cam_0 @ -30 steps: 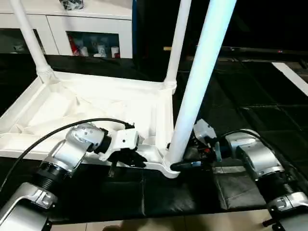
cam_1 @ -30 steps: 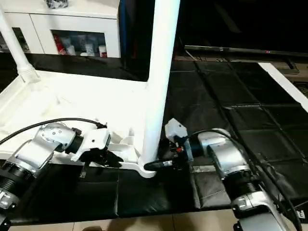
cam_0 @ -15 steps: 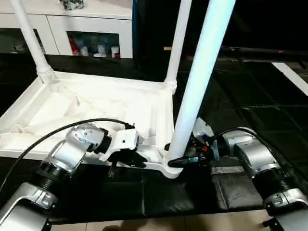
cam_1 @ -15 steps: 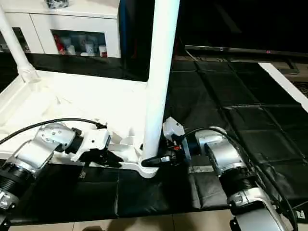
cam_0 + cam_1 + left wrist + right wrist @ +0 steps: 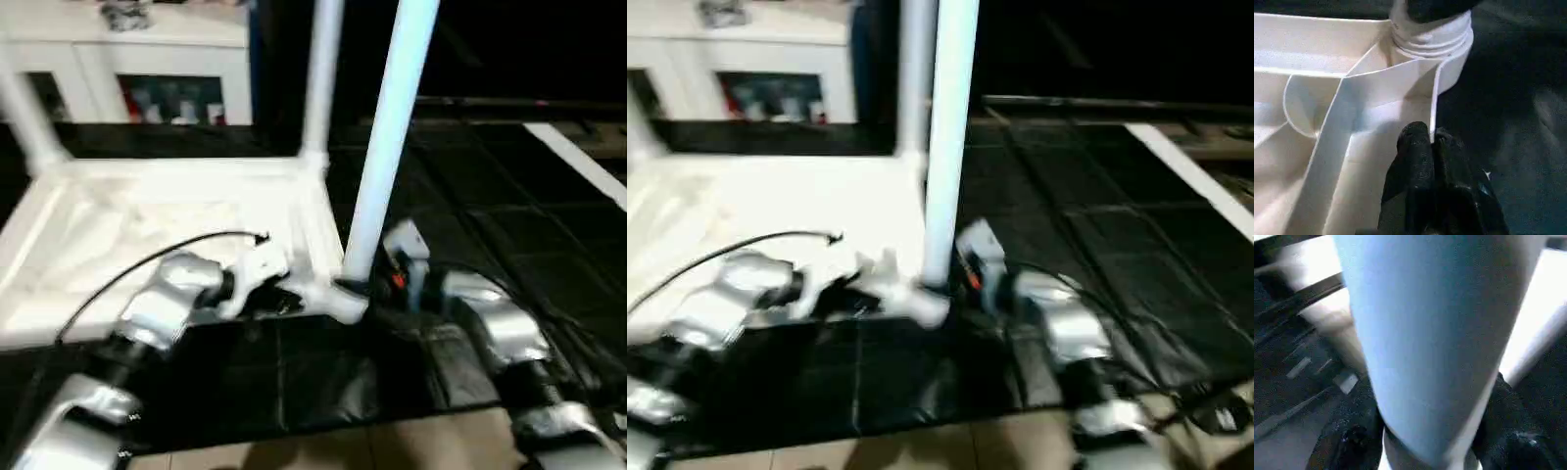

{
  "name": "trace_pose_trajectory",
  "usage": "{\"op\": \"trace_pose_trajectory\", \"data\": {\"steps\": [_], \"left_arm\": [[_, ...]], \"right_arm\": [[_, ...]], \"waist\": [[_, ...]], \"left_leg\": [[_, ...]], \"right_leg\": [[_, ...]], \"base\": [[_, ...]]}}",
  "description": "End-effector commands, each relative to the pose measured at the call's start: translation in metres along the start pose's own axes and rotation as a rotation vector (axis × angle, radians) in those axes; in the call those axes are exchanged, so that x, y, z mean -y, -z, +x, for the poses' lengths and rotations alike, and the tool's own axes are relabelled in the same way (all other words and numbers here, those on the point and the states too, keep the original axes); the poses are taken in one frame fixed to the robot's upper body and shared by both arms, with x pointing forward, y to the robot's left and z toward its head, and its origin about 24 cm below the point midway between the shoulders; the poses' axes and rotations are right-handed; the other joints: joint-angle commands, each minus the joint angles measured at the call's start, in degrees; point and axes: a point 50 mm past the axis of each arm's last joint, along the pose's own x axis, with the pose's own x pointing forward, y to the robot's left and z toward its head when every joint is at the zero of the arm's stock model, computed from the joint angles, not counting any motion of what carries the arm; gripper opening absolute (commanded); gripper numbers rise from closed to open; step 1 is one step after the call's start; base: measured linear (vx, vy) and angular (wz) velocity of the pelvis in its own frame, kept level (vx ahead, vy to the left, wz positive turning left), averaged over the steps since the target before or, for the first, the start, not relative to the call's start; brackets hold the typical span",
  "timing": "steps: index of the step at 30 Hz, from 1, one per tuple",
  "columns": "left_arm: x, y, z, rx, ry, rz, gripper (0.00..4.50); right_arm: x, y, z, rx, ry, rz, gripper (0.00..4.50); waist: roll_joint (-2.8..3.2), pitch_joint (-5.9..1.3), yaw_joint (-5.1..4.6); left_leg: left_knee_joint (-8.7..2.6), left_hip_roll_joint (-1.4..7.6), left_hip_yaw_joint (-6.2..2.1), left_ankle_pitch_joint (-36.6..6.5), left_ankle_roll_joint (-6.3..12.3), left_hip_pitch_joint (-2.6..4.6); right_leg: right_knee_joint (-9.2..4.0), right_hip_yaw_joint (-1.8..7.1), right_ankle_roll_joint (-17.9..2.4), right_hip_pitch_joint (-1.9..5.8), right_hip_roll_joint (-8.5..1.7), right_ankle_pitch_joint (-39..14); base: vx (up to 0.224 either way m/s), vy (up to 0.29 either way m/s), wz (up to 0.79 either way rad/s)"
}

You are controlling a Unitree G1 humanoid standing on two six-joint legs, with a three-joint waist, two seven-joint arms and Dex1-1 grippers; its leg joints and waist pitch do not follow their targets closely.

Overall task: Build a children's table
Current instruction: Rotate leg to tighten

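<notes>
Two grips now: your right gripper has closed around the near-corner leg; left gripper pinches the tabletop wall.

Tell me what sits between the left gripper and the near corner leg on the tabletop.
In the left wrist view, between the left gripper, pinched shut on the tabletop's rim, and the near leg runs bare white rim with a slanted rib, ending at the corner socket.
</notes>
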Motion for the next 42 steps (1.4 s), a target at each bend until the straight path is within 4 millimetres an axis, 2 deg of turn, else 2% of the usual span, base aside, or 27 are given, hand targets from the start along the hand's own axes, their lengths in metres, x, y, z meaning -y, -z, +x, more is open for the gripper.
{"op": "trace_pose_trajectory", "data": {"steps": [1,2,3,4,6,7,8,9,12,13,14,15,17,19,23,25,26,29,30,32,35,36,37,38,40,41,42], "left_arm": [[0.008,-0.038,0.021,0.132,-0.050,-0.033,0.00],[0.008,-0.043,0.025,0.155,-0.079,-0.065,0.00],[0.008,-0.047,0.029,0.170,-0.103,-0.090,0.00],[0.008,-0.048,0.029,0.171,-0.105,-0.092,0.00],[0.008,-0.057,0.037,0.189,-0.172,-0.120,0.00],[0.008,-0.058,0.038,0.189,-0.175,-0.121,0.00],[0.008,-0.058,0.038,0.189,-0.179,-0.123,0.00],[0.009,-0.058,0.037,0.186,-0.175,-0.120,0.00],[0.009,-0.052,0.033,0.166,-0.164,-0.103,0.00],[0.008,-0.051,0.033,0.162,-0.163,-0.099,0.00],[0.007,-0.048,0.031,0.150,-0.160,-0.089,0.00],[0.006,-0.043,0.027,0.136,-0.139,-0.050,0.00],[0.005,-0.040,0.026,0.128,-0.129,-0.032,0.00],[0.004,-0.035,0.022,0.111,-0.108,-0.011,0.00],[0.002,-0.028,0.016,0.087,-0.070,0.011,0.00],[0.001,-0.020,0.007,0.053,0.010,0.088,0.00],[0.000,-0.014,-0.001,0.025,0.081,0.159,0.00],[0.000,-0.013,-0.002,0.020,0.095,0.171,0.00],[0.003,-0.008,-0.008,0.001,0.188,0.209,0.00],[0.005,-0.006,-0.012,-0.011,0.241,0.228,0.00],[0.011,0.001,-0.020,-0.069,0.376,0.299,0.00],[0.011,0.001,-0.020,-0.069,0.376,0.299,0.00],[0.014,0.004,-0.022,-0.088,0.420,0.321,0.00],[0.015,0.004,-0.023,-0.094,0.437,0.329,0.00],[0.015,0.005,-0.024,-0.098,0.453,0.338,0.00],[0.016,0.006,-0.024,-0.103,0.465,0.349,0.00],[0.016,0.007,-0.025,-0.106,0.474,0.357,0.00]], "right_arm": [[-0.036,0.009,0.036,-0.045,-0.076,0.112,1.99],[-0.038,0.006,0.042,-0.042,-0.044,0.125,1.99],[-0.040,0.004,0.048,-0.043,-0.016,0.141,1.99],[-0.040,0.004,0.048,-0.043,-0.014,0.142,1.99],[-0.044,-0.004,0.059,-0.014,0.019,0.189,1.99],[-0.044,-0.004,0.060,-0.013,0.021,0.192,1.99],[-0.044,-0.005,0.060,-0.011,0.025,0.197,2.55],[-0.043,-0.004,0.060,-0.012,0.026,0.199,2.69],[-0.038,0.000,0.055,-0.015,0.032,0.179,2.90],[-0.037,0.000,0.054,-0.015,0.033,0.175,3.14],[-0.034,0.002,0.051,-0.014,0.037,0.163,3.14],[-0.028,0.003,0.043,-0.005,0.030,0.143,3.18],[-0.025,0.003,0.039,0.000,0.025,0.133,3.31],[-0.020,0.004,0.031,0.008,-0.007,0.111,3.60],[-0.015,0.005,0.015,0.002,-0.101,0.040,3.80],[-0.004,0.008,-0.008,-0.022,-0.180,-0.031,4.09],[0.007,0.007,-0.025,-0.045,-0.217,-0.084,4.13],[0.009,0.006,-0.028,-0.050,-0.224,-0.094,4.40],[0.016,0.002,-0.039,-0.068,-0.253,-0.148,4.40],[0.018,-0.001,-0.044,-0.072,-0.284,-0.180,4.40],[0.017,-0.009,-0.058,-0.078,-0.436,-0.242,4.40],[0.017,-0.009,-0.058,-0.078,-0.436,-0.242,4.40],[0.014,-0.009,-0.060,-0.098,-0.500,-0.233,4.40],[0.013,-0.008,-0.061,-0.107,-0.524,-0.228,4.40],[0.013,-0.008,-0.062,-0.116,-0.546,-0.222,4.40],[0.012,-0.008,-0.062,-0.125,-0.568,-0.215,4.40],[0.012,-0.008,-0.061,-0.129,-0.582,-0.211,4.26]], "waist": [[0.41,-3.05,0.06],[0.44,-3.21,-0.25],[0.08,-3.39,-0.31],[0.22,-3.36,-0.36],[0.03,-3.51,-0.39],[0.09,-3.57,-0.45],[0.26,-3.90,-0.09],[0.20,-3.88,0.00],[0.34,-3.95,0.01],[0.40,-3.93,0.01],[0.53,-3.86,-0.01],[0.64,-3.76,0.03],[0.52,-3.76,0.01],[0.60,-3.68,0.04],[0.54,-3.65,0.22],[0.62,-3.79,0.59],[0.42,-3.80,0.89],[0.55,-3.78,0.89],[0.92,-3.70,0.88],[0.84,-3.75,1.14],[0.79,-3.87,1.74],[0.79,-3.85,1.81],[0.44,-3.78,1.82],[0.64,-3.78,2.02],[0.60,-3.64,2.06],[0.21,-3.58,2.10],[0.39,-3.61,2.25]], "left_leg": [[-4.39,0.24,-0.44,-16.3,-2.43,-0.26],[-4.54,0.31,-0.53,-15.2,-2.00,-0.74],[-4.44,0.31,-0.42,-14.3,-1.53,-0.62],[-4.37,0.28,-0.26,-14.0,-1.33,-0.55],[-4.17,0.28,0.06,-13.0,-0.35,-0.29],[-4.13,0.29,0.07,-12.1,-0.16,-0.49],[-4.07,0.35,0.07,-9.6,0.30,-0.68],[-3.95,0.33,0.20,-7.4,0.91,-0.85],[-3.92,0.36,0.23,-6.0,1.69,-0.82],[-3.93,0.39,0.24,-5.8,1.83,-0.77],[-3.96,0.35,0.37,-6.3,1.97,-0.72],[-4.05,0.33,0.36,-7.3,1.92,-0.70],[-4.11,0.35,0.38,-8.3,2.00,-0.70],[-4.18,0.44,0.30,-8.9,1.82,-0.58],[-4.23,0.55,0.32,-8.4,1.94,-0.58],[-4.12,0.69,0.42,-8.5,2.47,-0.40],[-4.07,0.64,0.31,-7.7,2.95,-0.49],[-3.98,0.66,0.46,-7.5,3.52,-0.43],[-4.07,0.69,0.39,-8.2,2.95,-0.47],[-3.99,0.82,0.52,-9.1,2.77,-0.16],[-3.85,1.11,0.59,-8.4,3.21,-0.18],[-3.81,1.05,0.58,-8.0,3.46,-0.25],[-3.79,1.03,0.69,-7.7,3.79,-0.31],[-3.82,1.09,0.59,-8.2,3.90,-0.33],[-3.92,1.10,0.61,-9.5,3.35,-0.28],[-3.97,1.13,0.61,-10.0,2.95,-0.29],[-3.95,1.13,0.56,-10.2,2.79,-0.24]], "right_leg": [[-6.34,2.32,-5.1,2.33,-3.32,-30.4],[-6.20,2.29,-5.1,2.69,-3.23,-27.8],[-6.11,2.40,-5.6,2.63,-3.12,-25.0],[-5.92,2.58,-6.2,2.44,-3.05,-23.6],[-5.61,2.81,-8.0,2.28,-2.88,-19.6],[-5.37,2.90,-8.4,2.45,-2.97,-18.3],[-4.94,2.87,-9.1,2.77,-2.92,-14.4],[-4.53,2.91,-9.9,2.85,-2.76,-10.2],[-4.06,2.89,-11.1,3.08,-2.77,-6.0],[-4.03,2.89,-11.4,3.09,-2.79,-5.6],[-4.17,2.90,-11.9,3.16,-2.80,-5.4],[-4.39,2.91,-11.6,3.20,-2.87,-6.9],[-4.61,2.92,-11.0,3.30,-2.93,-8.6],[-4.91,2.89,-10.5,3.22,-2.95,-10.2],[-4.79,2.90,-10.9,3.20,-2.95,-9.7],[-4.62,2.99,-11.1,3.19,-2.93,-8.6],[-4.65,2.88,-11.1,3.46,-2.83,-7.2],[-4.32,2.93,-12.5,3.18,-2.90,-5.3],[-4.36,2.87,-12.7,3.19,-2.96,-6.8],[-4.42,2.92,-13.0,3.10,-3.01,-7.6],[-3.76,2.91,-14.4,3.20,-2.91,-4.1],[-3.67,2.88,-14.5,3.21,-2.83,-3.3],[-3.63,2.90,-14.7,3.19,-2.80,-2.8],[-3.66,2.83,-14.7,3.24,-2.94,-3.9],[-4.05,2.84,-14.1,3.14,-3.09,-7.1],[-4.19,2.86,-13.7,3.09,-3.11,-8.7],[-4.14,2.84,-13.6,3.06,-3.15,-9.3]], "base": [[0.000,0.000,0.00],[0.000,0.000,0.00],[0.000,0.000,0.00],[0.000,0.000,0.00],[0.000,0.000,0.00],[0.000,0.000,0.00],[0.000,0.000,0.00],[0.000,0.000,0.00],[0.000,0.000,0.00],[0.000,0.000,0.00],[0.000,0.000,0.00],[0.000,0.000,0.00],[0.000,0.000,0.00],[0.000,0.000,0.00],[0.000,0.000,0.00],[0.000,0.000,0.00],[0.000,0.000,0.00],[0.000,0.000,0.00],[0.000,0.000,0.00],[0.000,0.000,0.00],[0.000,0.000,0.00],[0.000,0.000,0.00],[0.000,0.000,0.00],[0.000,0.000,0.00],[0.000,0.000,0.00],[0.000,0.000,0.00],[0.000,0.000,0.00]]}}
